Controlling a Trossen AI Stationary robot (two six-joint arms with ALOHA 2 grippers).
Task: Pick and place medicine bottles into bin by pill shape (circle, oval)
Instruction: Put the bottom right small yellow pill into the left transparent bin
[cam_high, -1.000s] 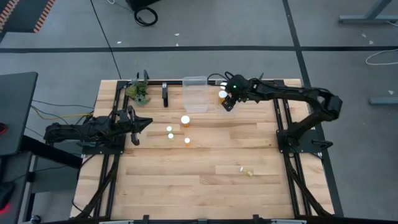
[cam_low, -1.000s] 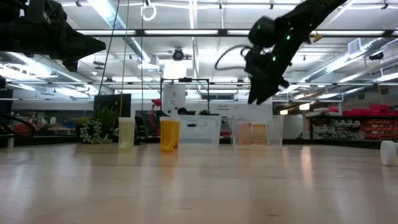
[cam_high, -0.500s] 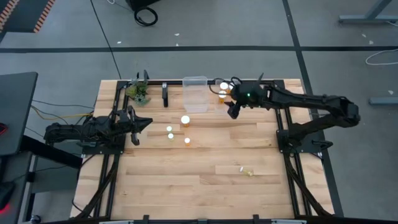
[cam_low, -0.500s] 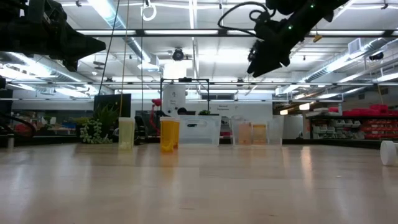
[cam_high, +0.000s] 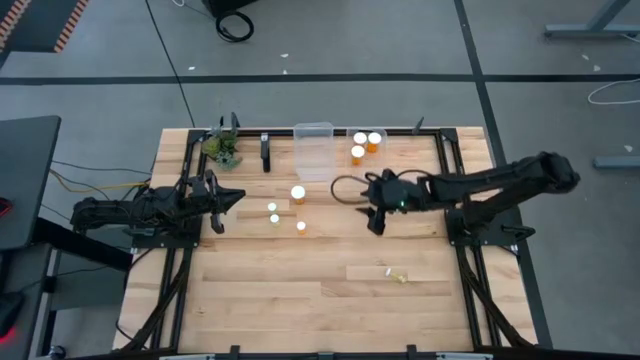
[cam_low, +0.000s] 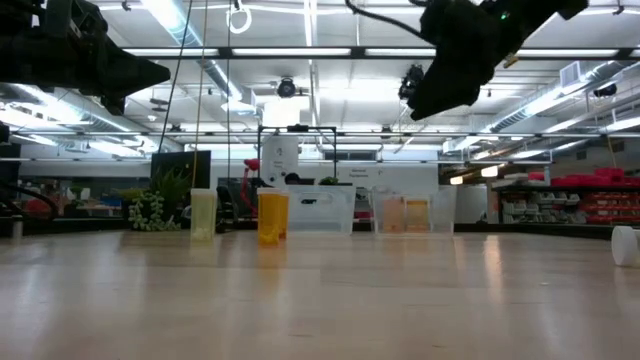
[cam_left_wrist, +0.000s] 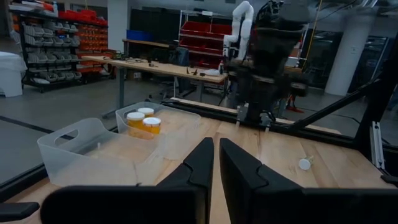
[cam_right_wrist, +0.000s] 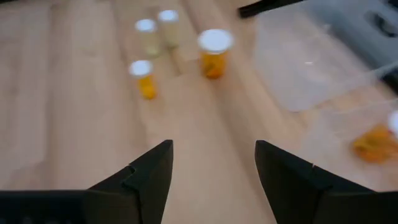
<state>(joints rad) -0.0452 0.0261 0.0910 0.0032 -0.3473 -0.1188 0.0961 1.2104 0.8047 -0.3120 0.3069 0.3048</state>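
Several amber medicine bottles with white caps stand upright at mid-table: a wide one and three small ones. Three more stand in the right clear bin. The left clear bin beside it shows nothing inside. My right gripper hangs open above bare wood, right of the standing bottles; its wrist view shows those bottles beyond the fingers. My left gripper waits shut at the table's left edge, held level.
A green plant sprig and a dark stand sit at the far left. A small bottle lies on its side near the right front, a white cap on its end. Bare wood stretches along the near half.
My right gripper has swung from beside the right bin at the far edge toward the near edge and out over mid-table, staying high and turning as it went. The bottles in the bin show uncovered now.
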